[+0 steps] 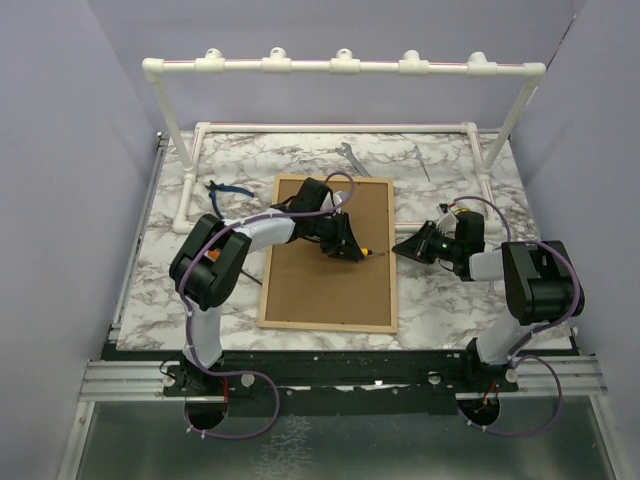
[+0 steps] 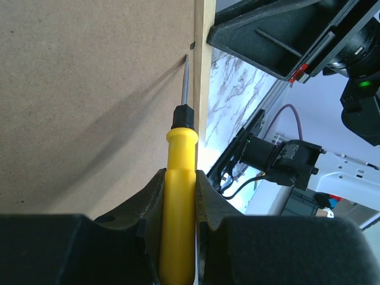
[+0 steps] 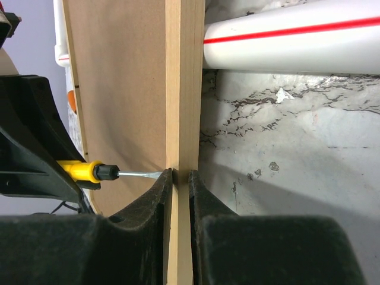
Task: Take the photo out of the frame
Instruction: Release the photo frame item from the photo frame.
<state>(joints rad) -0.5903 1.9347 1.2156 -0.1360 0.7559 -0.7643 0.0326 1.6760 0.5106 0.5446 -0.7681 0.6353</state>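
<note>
The frame [image 1: 330, 300] lies face down on the table, its brown fibreboard back up and light-wood edging around it. The photo is hidden under the back. My left gripper [image 1: 352, 247] is shut on a yellow-handled screwdriver [image 2: 178, 196]. The screwdriver's metal tip [image 2: 185, 77] rests on the fibreboard back beside the frame's right edging [image 2: 203, 59], near a small metal tab [image 2: 192, 44]. My right gripper [image 1: 400, 249] is shut on the frame's right edging [image 3: 181, 89]. The screwdriver [image 3: 89, 171] shows there too, its tip at my left finger.
A white PVC pipe rack [image 1: 340, 66] stands over the back of the marble table [image 1: 450, 300], with a pipe [image 3: 291, 37] lying close to the frame's right side. A metal tool [image 1: 352, 157] and a thin rod [image 1: 423, 162] lie behind the frame, and a dark cord [image 1: 226, 188] lies to its left.
</note>
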